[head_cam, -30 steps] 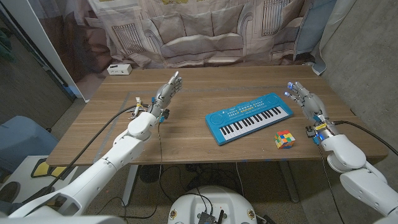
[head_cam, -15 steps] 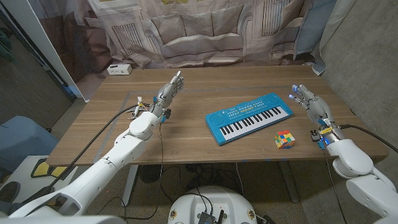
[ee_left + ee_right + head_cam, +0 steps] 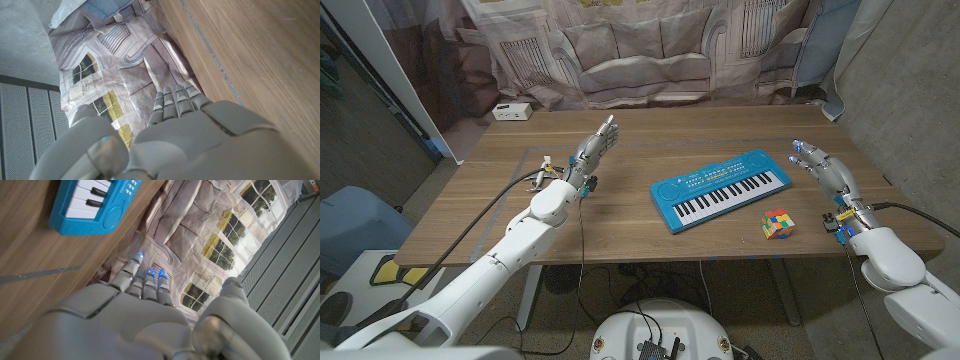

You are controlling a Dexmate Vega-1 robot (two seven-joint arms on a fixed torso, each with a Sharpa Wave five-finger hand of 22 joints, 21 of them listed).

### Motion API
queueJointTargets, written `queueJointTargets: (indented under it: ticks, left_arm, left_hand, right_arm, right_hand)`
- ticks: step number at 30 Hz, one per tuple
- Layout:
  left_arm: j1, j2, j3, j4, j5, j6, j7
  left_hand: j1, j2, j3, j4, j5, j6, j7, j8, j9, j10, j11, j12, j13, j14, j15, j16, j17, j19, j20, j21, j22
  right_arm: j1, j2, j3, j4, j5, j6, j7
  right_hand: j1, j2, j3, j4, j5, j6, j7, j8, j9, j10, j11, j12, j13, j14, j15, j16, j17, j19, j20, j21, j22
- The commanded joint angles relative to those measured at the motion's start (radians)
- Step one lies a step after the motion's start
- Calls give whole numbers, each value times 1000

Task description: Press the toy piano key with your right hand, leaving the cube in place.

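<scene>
Toy piano: a blue plastic toy piano with black and white keys point(image 3: 722, 187) lies at a slant on the wooden table point(image 3: 620, 215), in the right half, nearer the front edge than the back; one blue end point(image 3: 95, 206) shows in the right wrist view.
Cube: a multicoloured puzzle cube point(image 3: 778, 223) sits near the table's front edge, just in front of the toy piano's right end and apart from it.
Right hand: the grey robot right hand point(image 3: 825, 170) is near the table's right edge, beside the toy piano's right end and clear of it, fingers stretched out and apart, blue-lit fingertips point(image 3: 149, 273), nothing held.
Left hand: the grey robot left hand point(image 3: 590, 150) is over the table's left half, well apart from the toy piano, fingers straight and close together, nothing held.
Box: a small white box point(image 3: 510, 112) sits at the back left corner of the table.
Backdrop: a printed fabric curtain point(image 3: 640, 50) hangs behind the back edge.
</scene>
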Motion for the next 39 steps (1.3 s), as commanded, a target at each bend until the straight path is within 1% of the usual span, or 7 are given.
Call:
queueJointTargets:
  ticks: [1,16,24,29,30,33,39]
  left_arm:
    - [5,-1,5,-15,13,5,12]
    - [14,0,4,-23,14,14,23]
    - [-3,-5,12,-9,17,18,12]
    - [-18,-12,23,2,18,22,-2]
    - [-18,-11,24,2,18,22,-3]
    - [-24,-17,28,10,18,17,-8]
    - [-30,-22,32,19,16,12,-15]
  left_hand:
    - [7,3,2,-8,-3,13,-3,-2,5,8,1,-1,6,8,0,-4,5,5,6,-3,2]
    - [7,5,2,-9,-3,15,-3,-3,5,10,0,-3,6,9,1,-5,5,4,8,-5,3]
    - [6,6,1,-10,-4,17,-3,-3,5,10,-1,-4,6,10,1,-5,5,4,9,-6,3]
    - [6,6,1,-10,-4,18,-4,-3,5,10,-2,-5,6,10,0,-5,5,4,10,-7,3]
    - [6,6,1,-10,-4,19,-4,-3,5,10,-3,-5,6,10,-1,-5,5,2,12,-7,3]
    - [6,6,1,-10,-4,20,-5,-3,5,11,-4,-5,6,10,-1,-6,5,2,16,-8,3]
    - [6,7,0,-11,-4,22,-7,-3,5,12,1,-6,6,11,-2,-6,5,1,16,-8,3]
  right_arm:
    - [-41,6,45,-60,-226,-85,-109]
    - [-32,25,47,-58,-352,-102,-139]
    - [-32,25,43,-62,-464,-128,-190]
    - [-34,37,39,-57,-573,-136,-269]
    - [-33,37,38,-56,-575,-135,-271]
    - [-29,37,32,-45,-604,-132,-292]
    - [-43,19,27,-65,-665,-172,-306]
  right_hand:
    - [0,7,-3,1,6,3,-10,0,3,12,-4,1,3,12,-5,0,2,11,-3,0,3]
    - [-1,8,-4,1,7,-4,-26,-3,4,12,-10,-1,3,11,-11,-1,2,13,-8,-3,3]
    - [-1,10,-4,1,7,-15,-38,-7,4,6,-17,-3,3,12,-16,-1,2,15,-11,-4,3]
    - [1,12,-4,-1,8,3,-69,2,4,29,-52,4,3,24,-36,1,0,28,-24,-3,3]
    - [2,14,-3,-1,8,4,-72,2,4,34,-60,5,3,26,-37,2,0,29,-24,-4,3]
    - [4,16,-2,-2,9,9,-80,4,4,39,-62,6,3,28,-40,2,0,31,-28,-4,3]
    - [5,17,-2,-2,10,10,-90,4,5,38,-66,5,3,31,-42,2,0,34,-30,-4,3]
